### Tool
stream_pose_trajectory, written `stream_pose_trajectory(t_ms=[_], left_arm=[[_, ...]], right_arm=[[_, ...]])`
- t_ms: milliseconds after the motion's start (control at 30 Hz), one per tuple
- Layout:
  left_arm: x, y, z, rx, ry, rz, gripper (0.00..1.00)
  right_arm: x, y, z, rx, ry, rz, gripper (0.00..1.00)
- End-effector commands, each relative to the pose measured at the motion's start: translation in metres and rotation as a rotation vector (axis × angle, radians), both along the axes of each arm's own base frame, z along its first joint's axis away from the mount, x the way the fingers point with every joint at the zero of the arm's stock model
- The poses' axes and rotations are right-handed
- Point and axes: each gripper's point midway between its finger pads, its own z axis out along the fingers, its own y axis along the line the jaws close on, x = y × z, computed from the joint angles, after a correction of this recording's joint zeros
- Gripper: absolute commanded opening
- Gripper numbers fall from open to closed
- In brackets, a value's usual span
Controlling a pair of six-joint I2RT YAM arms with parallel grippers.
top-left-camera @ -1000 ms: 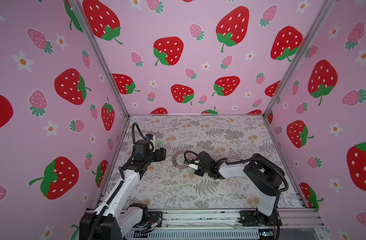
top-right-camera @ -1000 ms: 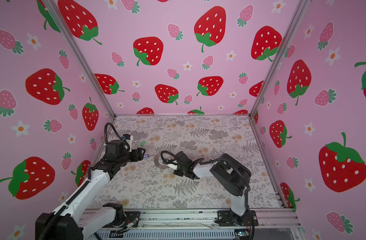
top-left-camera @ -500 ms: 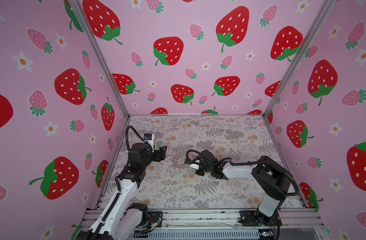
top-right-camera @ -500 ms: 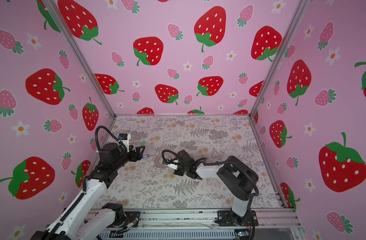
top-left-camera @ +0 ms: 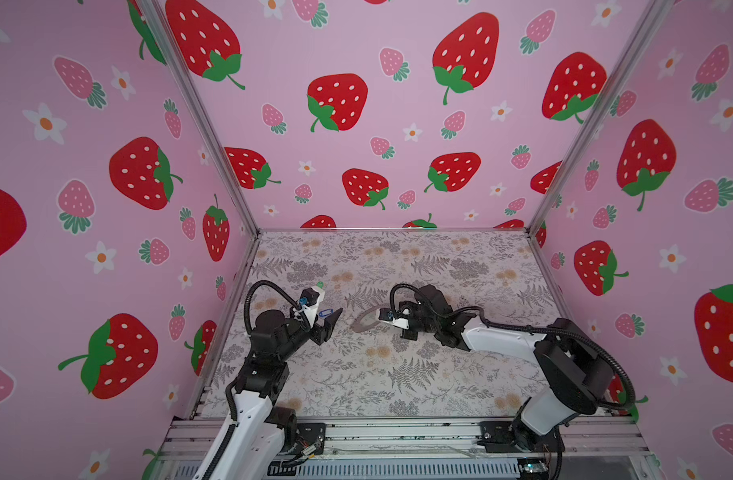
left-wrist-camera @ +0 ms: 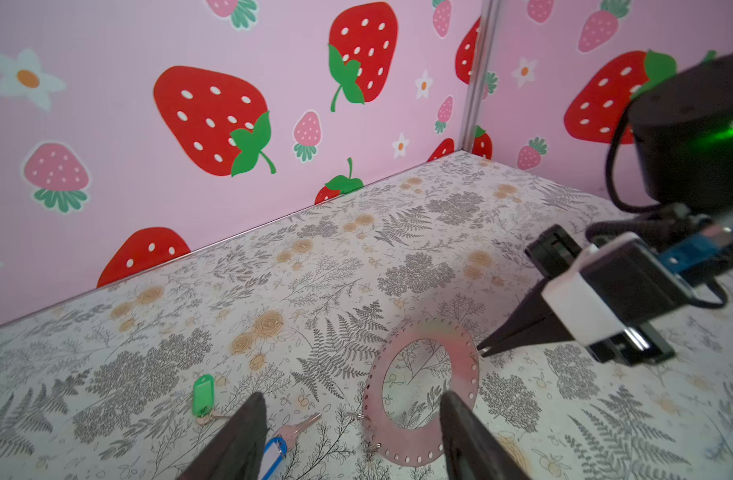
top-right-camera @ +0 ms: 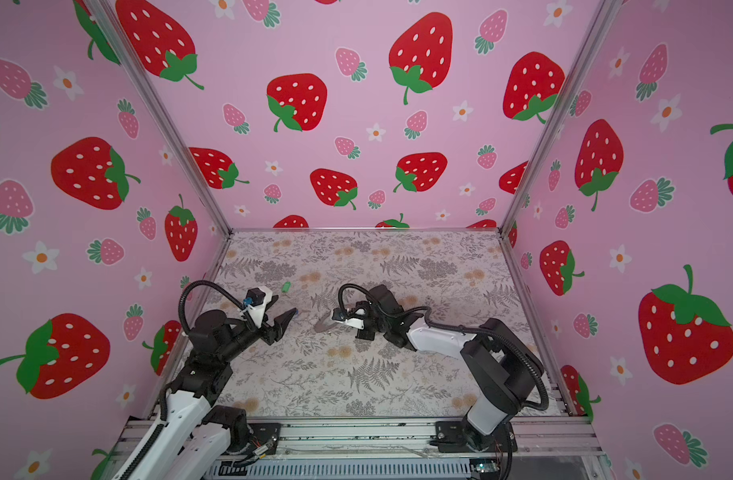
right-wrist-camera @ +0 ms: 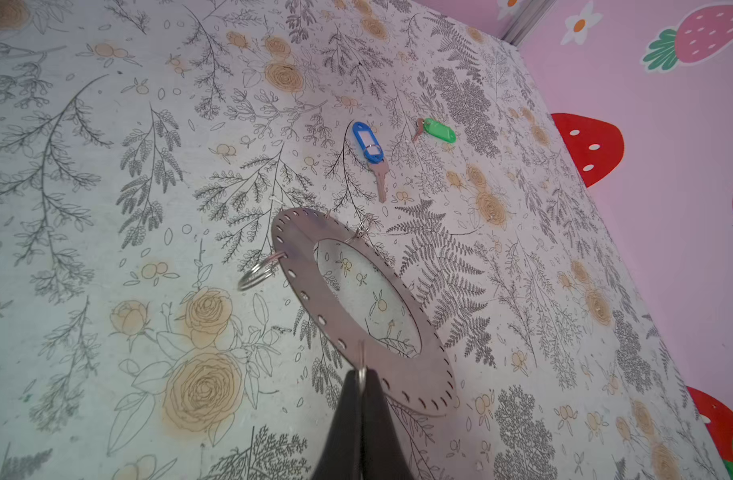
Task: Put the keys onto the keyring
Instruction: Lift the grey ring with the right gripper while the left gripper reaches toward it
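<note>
Currently my right hand (right-wrist-camera: 360, 376) is pinching shut on the edge of the keyring (right-wrist-camera: 302, 257), presumably anchoring it for threading. My left hand (left-wrist-camera: 352, 440) is hovering part-open, empty, over the blue key (left-wrist-camera: 275, 451) on the tabletop (left-wrist-camera: 315, 270).

pink walls (top-left-camera: 273, 62) printed with red strawberries and white flowers enclose a desk (top-left-camera: 398, 386) covered in a grey fern-and-rose pattern, silver metal posts (top-left-camera: 204, 124) at the back corners.

Left end effector (left-wrist-camera: 352, 399) spread; blue key (left-wrist-camera: 275, 451), keyring (left-wrist-camera: 431, 330) held up by right gripper.
</note>
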Motion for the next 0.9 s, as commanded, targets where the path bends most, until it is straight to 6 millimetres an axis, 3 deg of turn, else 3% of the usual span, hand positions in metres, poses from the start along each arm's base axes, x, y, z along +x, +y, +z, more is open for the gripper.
stream_pose_trajectory(t_ms=[0,233,367,533,867], left_arm=[[-0.014,-0.021,-0.001,0.109,-0.087,-0.168,0.60],[-0.021,-0.052,-0.017,0.280,-0.169,-0.344,0.46],[-0.034,-0.070,-0.031,0.359,-0.249,-0.507,0.33],[-0.030,-0.080,-0.031,0.352,-0.241,-0.566,0.31],[-0.039,-0.103,-0.045,0.358,-0.233,-0.655,0.30]], right_arm=[[-0.010,0.004,0.023,0.005,-0.065,0.117,0.02],[-0.017,-0.004,0.043,0.010,-0.157,0.172,0.01],[-0.026,-0.010,0.046,0.028,-0.224,0.218,0.00],[-0.040,-0.018,0.038,0.005,-0.309,0.306,0.00],[-0.050,-0.018,0.043,0.029,-0.275,0.340,0.00]])
